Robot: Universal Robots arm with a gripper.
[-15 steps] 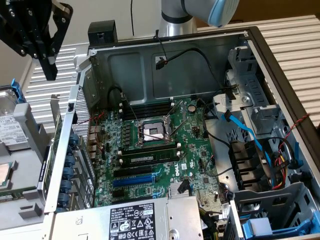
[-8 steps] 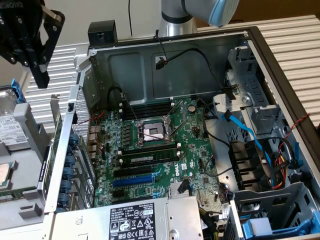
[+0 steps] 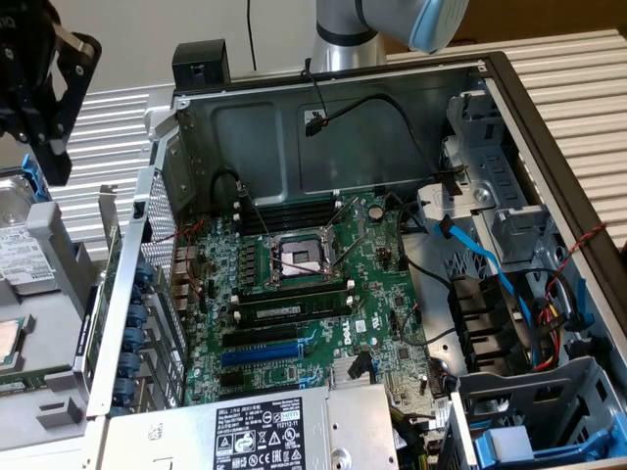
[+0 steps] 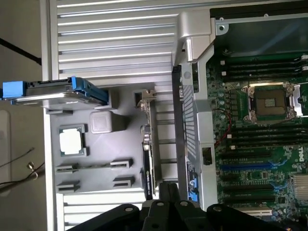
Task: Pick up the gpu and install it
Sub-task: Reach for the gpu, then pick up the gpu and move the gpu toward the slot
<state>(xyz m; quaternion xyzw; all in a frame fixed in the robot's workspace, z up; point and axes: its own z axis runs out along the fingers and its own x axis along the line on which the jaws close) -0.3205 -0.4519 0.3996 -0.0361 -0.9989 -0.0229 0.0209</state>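
Tool (image 4: 168, 188) jaws pressing together, gripping nothing, hovering just beside gpu (image 4: 147, 168); gpu standing edge-on in grey tray (image 4: 101, 154); motherboard (image 4: 240, 159) lying in case.

The exterior camera stands above the open computer case (image 3: 255, 127) and looks down at a slant into it from fairly near, with the motherboard (image 3: 313, 294) in the middle. The wrist camera looks straight down past the gripper (image 4: 168, 190), over the case's side wall and the grey tray (image 4: 101, 154) beside it. Both views share the motherboard with its processor socket (image 3: 302, 257).
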